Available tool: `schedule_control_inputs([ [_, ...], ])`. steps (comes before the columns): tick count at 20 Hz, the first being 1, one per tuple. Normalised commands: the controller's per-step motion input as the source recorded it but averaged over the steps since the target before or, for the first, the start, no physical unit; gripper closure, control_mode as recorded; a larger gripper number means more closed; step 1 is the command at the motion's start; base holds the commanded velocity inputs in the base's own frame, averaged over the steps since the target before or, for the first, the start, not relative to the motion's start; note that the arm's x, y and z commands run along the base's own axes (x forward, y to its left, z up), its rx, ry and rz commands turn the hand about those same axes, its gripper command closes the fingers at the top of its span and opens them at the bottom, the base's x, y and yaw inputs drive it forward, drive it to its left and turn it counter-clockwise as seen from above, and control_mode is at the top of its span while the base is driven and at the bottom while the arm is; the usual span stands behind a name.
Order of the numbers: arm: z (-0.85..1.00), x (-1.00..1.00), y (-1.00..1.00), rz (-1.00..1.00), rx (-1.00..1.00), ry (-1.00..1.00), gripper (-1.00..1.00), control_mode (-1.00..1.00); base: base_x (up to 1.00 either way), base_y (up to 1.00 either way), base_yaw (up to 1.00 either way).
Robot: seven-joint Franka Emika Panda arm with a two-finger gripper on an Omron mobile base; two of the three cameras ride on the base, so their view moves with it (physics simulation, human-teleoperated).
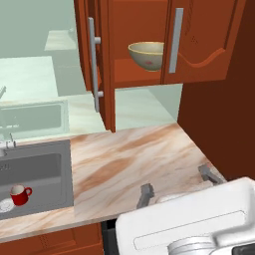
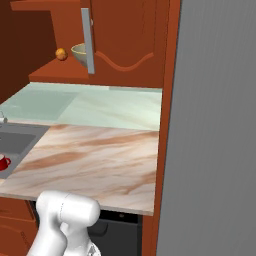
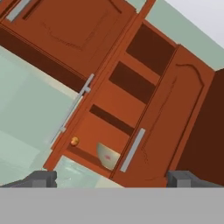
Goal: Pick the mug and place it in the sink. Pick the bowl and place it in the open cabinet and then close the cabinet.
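Tool [image 1: 179,184] open wide and holding nothing, hovering over the counter's front right part; two dark fingertips [image 3: 41,178] well apart in hand view, aimed up at the cabinet.

Largest to smallest:
- 1 counter [image 1: 134,159]: marbled top, bare from sink edge to the brown side wall on the right. Front edge sits just under the tool.
- 1 cabinet [image 1: 149,45]: wall unit with 2 doors. Left door [image 1: 102,64] swung out edge-on toward the robot, right door [image 1: 204,40] shut. 2 long silver bar handles [image 1: 93,64], one per door. Hand view shows inner shelves.
- 1 sink [image 1: 45,174]: dark grey basin at the counter's left end, right rim flush with the marble.
- 1 bowl [image 1: 148,55]: olive-tan, upright on the cabinet's bottom shelf, partly behind the right door's handle, reddish mark outside.
- 1 mug [image 1: 20,194]: red, upright in the sink near the pale drain [image 1: 6,205], handle pointing right.
- 1 small orange ball [image 2: 61,54]: on the bottom shelf, left of the bowl, apart from it.

Open room: the counter stretch between sink and side wall, plus the gap between counter and cabinet underside. The open door's edge juts out over the counter's back left.
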Motion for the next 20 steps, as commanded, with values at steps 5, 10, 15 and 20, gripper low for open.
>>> schedule_control_inputs([
  [5, -0.39, 0.47, 0.0, 0.0, 0.0, 0.0, -1.0, -1.0, 0.0, 0.0, 0.0],
  [10, -0.29, 0.6, 0.13, 0.0, 0.0, 0.0, -1.0, -1.0, 0.0, 0.0, 0.0],
  [15, -0.27, 0.69, 0.36, 0.0, 0.0, 0.0, -1.0, -1.0, 0.0, 0.0, 0.0],
  [20, -0.2, 0.62, 0.32, 0.0, 0.0, 0.0, -1.0, -1.0, 0.0, 0.0, 0.0],
])
